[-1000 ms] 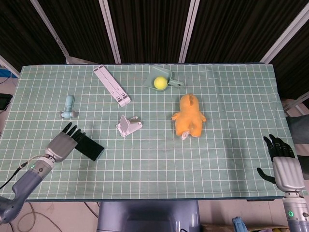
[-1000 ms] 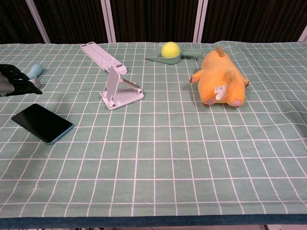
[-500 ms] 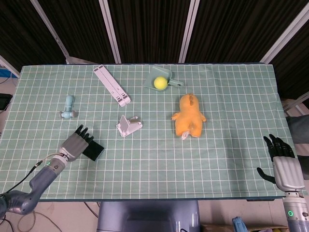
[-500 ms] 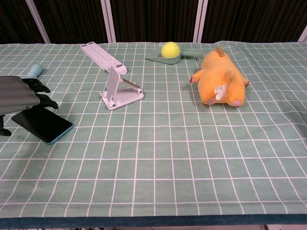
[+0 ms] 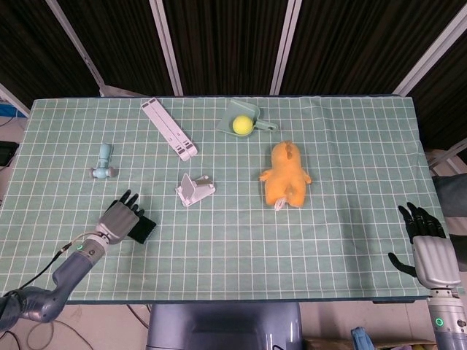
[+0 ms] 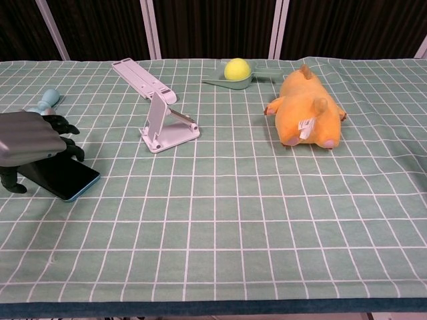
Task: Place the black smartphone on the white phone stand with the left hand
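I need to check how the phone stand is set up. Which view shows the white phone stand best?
The chest view: the white phone stand appears side-on, its back plate upright and tilted above the base. The head view looks down on the same stand, small and foreshortened, so its slope is hard to read.

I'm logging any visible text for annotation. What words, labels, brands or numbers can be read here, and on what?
None can be read.
White tag on the orange plush toy: any print is too small to read.
Black smartphone: screen dark, no marking visible.
White phone stand: no visible label.
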